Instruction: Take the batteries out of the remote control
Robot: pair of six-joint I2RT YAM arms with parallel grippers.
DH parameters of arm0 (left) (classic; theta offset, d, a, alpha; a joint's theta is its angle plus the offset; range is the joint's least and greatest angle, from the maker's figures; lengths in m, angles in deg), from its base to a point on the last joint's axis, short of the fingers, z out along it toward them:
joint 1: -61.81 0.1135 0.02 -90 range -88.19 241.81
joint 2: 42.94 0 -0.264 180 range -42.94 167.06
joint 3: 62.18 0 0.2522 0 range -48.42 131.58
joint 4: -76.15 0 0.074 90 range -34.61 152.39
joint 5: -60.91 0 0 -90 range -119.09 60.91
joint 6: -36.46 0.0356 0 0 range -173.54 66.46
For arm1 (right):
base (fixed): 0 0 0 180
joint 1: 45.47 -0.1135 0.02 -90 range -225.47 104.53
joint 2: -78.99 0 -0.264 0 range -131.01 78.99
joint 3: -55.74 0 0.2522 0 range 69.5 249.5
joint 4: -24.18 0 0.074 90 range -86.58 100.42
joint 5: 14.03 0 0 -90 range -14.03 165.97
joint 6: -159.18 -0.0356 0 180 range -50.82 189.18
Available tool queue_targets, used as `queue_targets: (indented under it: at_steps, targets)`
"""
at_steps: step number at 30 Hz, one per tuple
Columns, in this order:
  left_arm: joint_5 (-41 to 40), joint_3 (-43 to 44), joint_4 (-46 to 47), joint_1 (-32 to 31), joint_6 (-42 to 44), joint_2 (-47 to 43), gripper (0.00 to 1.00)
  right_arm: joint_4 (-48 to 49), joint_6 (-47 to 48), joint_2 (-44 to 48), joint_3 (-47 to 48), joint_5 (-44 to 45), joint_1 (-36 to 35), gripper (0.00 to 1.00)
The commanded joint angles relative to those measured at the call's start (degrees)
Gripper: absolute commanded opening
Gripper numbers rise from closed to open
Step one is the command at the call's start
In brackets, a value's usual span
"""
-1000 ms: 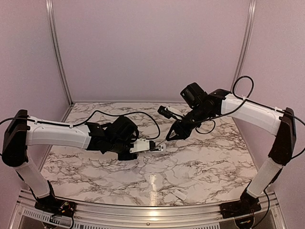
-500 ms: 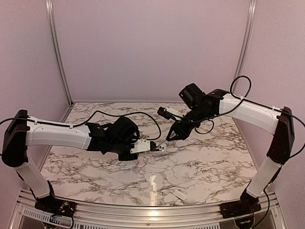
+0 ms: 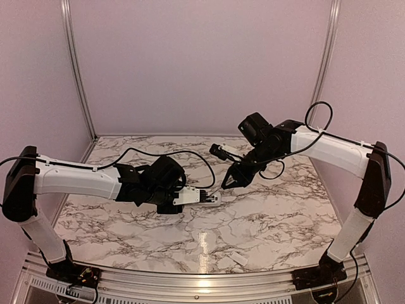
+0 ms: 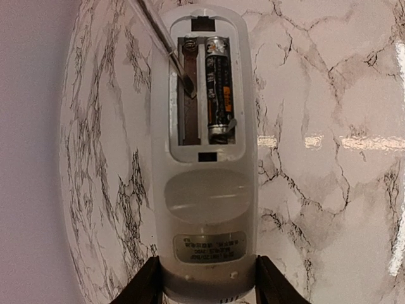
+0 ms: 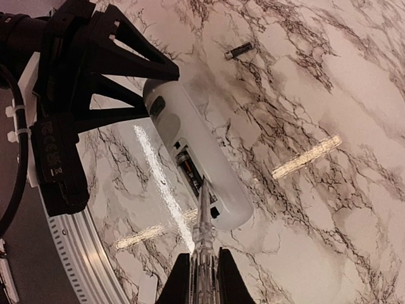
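Marble-pattern table, white with dark veins, glossy (glare streaks near front). Lone battery lying flat on bare top. Small white cover piece flat near front edge.

The remote control is smooth white plastic, faintly shiny. The battery in its bay, toward 12 o'clock, has a glossy dark wrap and a bright metal cap. The tool has a clear plastic handle and a metal shaft. The marble-patterned table is glossy.
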Motion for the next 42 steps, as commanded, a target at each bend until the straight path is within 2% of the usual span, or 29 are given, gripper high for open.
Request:
queue_targets:
  at_steps: [1, 28, 42]
  targets:
    - [-1.9, 1.5, 2.8, -0.2, 0.8, -1.2, 0.01, -0.5, 0.4, 0.3, -0.9, -2.2, -0.6, 0.00]
    - [-1.1, 0.9, 1.7, -0.3, 0.2, 0.8, 0.00, 0.0, 0.0, 3.6, -0.7, -3.5, -0.7, 0.00]
    - [-1.6, 1.1, 2.4, -1.2, 0.3, 0.6, 0.00, -0.4, -0.3, 1.8, 0.0, 1.8, -0.7, 0.00]
